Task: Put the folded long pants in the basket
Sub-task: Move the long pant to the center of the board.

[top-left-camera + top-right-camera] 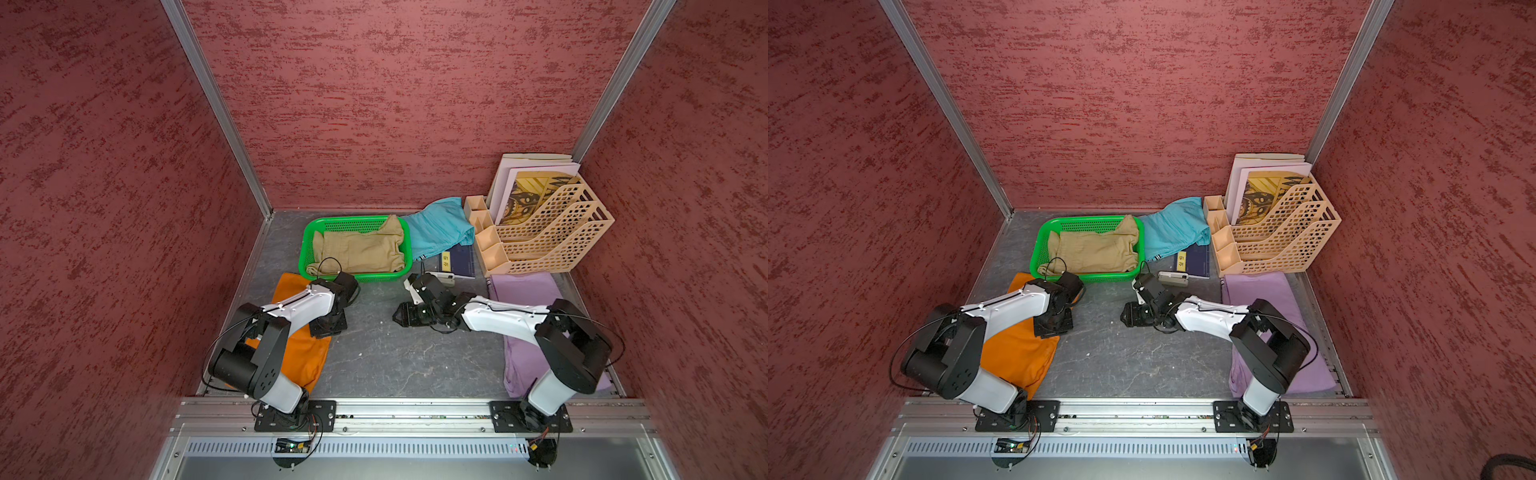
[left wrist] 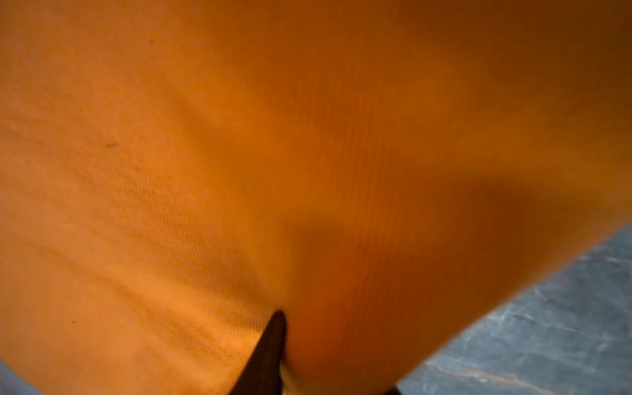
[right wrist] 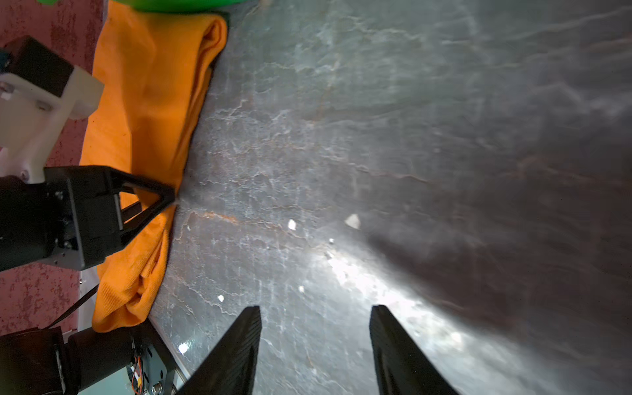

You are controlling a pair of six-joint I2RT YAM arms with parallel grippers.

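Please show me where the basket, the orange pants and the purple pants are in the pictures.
basket (image 1: 306, 245), in a top view, on a bare side wall.
orange pants (image 1: 307, 357), in a top view, on the near half of the cloth.
purple pants (image 1: 525, 289), in a top view, on the far end of the cloth.

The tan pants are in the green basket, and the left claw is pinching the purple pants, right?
Not quite. The left gripper is pinching the orange pants, not the purple pants; the right wrist view shows it. The tan pants do lie in the green basket.
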